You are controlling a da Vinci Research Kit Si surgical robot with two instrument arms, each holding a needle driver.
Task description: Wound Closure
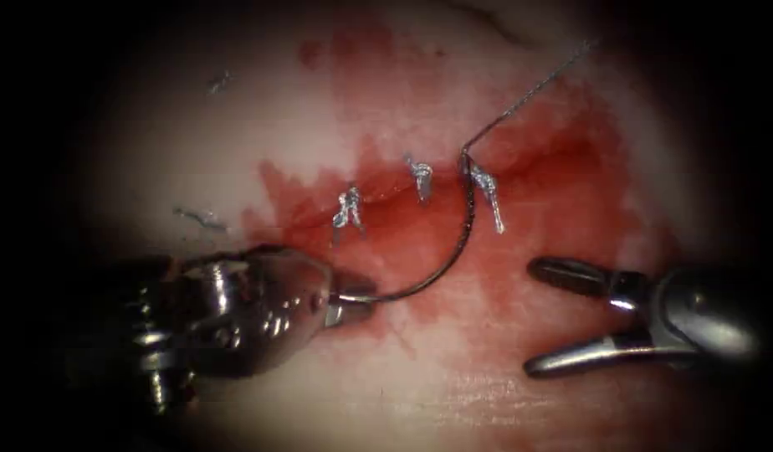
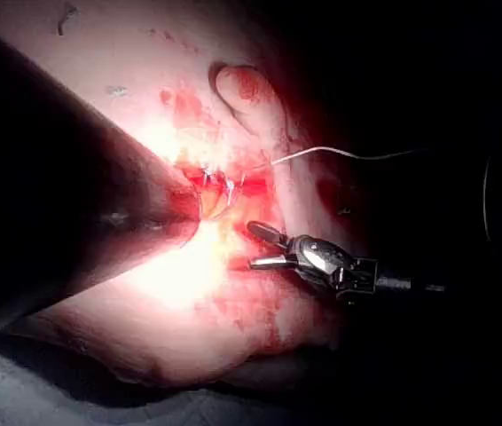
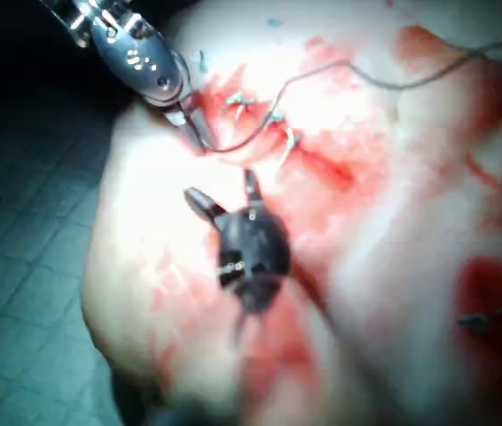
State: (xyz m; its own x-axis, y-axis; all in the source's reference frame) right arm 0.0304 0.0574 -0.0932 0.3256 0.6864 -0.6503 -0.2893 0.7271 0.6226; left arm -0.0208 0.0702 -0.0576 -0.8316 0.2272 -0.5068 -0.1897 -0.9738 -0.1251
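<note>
My left tool [image 1: 357, 300] comes in low on the left, jaws shut on one end of the curved needle [image 1: 453, 251]. The needle arcs up across the cut [image 1: 386, 205] to its other end beside the rightmost stitch [image 1: 489, 194]. From there the thread [image 1: 529, 94] runs up and right. I cannot tell whether the needle's far end sits in the tissue. My right tool [image 1: 537, 318] hovers open at the lower right, holding nothing. The right wrist view has the right tool [image 3: 224, 191] open below the needle [image 3: 242, 142], with the left tool [image 3: 193, 129] gripping it.
Two more knotted stitches [image 1: 349, 209] [image 1: 420, 177] close the cut to the left. Red fluid [image 1: 562, 192] stains the tissue around the cut. Short cut thread ends [image 1: 201, 219] [image 1: 219, 81] lie on the pale tissue at the upper left.
</note>
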